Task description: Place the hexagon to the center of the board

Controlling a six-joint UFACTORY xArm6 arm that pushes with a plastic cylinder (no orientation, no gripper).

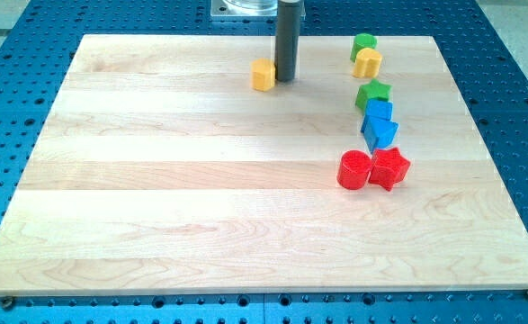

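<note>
Rod work only on this rig, nothing opening or closing: my tip (286,79) is sitting just beside the yellow hexagon (263,75), on its view-right side, seemingly touching. That block is lying near the top edge of the board (156,225), well short of centre, so nearly the whole push is remaining. My arm is hanging vertically from the view's top.

My tip (286,80) stands just right of, perhaps touching, the yellow hexagon (263,75).
</note>
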